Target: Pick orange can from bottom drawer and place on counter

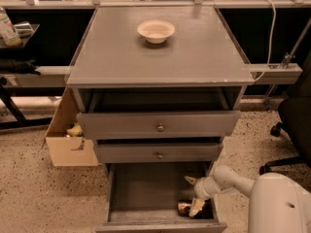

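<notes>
The bottom drawer [146, 191] is pulled open and shows its dark grey inside. The orange can [185, 208] lies on its side at the drawer's front right corner, partly hidden by one finger. My gripper [194, 194] reaches down into the right side of the drawer, right by the can. Its pale fingers [197, 206] are spread, one behind the can and one over its right end. The counter [160, 52] is the grey cabinet top above.
A cream bowl [156, 31] sits at the back middle of the counter. The two upper knobbed drawers [158, 124] stand slightly pulled out above the bottom drawer. A cardboard box [68, 140] stands at the cabinet's left. An office chair [294, 125] is at the right.
</notes>
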Robot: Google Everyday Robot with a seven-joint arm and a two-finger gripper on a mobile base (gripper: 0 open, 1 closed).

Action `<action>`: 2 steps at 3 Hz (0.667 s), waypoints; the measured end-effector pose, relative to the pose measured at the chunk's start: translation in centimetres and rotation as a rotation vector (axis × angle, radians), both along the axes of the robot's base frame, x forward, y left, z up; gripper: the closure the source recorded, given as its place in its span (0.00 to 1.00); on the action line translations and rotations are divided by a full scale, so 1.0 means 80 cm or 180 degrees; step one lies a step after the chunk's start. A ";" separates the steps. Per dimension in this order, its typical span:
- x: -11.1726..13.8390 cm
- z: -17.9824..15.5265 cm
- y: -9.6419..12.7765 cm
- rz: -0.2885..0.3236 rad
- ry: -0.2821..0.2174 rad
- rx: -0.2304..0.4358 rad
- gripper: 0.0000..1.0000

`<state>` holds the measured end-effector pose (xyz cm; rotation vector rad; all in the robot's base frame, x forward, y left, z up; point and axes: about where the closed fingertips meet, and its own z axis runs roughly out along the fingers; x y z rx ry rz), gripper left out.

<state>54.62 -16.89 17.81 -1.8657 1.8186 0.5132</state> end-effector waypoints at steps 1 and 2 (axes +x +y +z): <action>-0.001 -0.019 -0.001 -0.0026 0.0030 -0.0118 0.00; 0.008 -0.036 -0.013 -0.0091 0.0036 -0.0143 0.00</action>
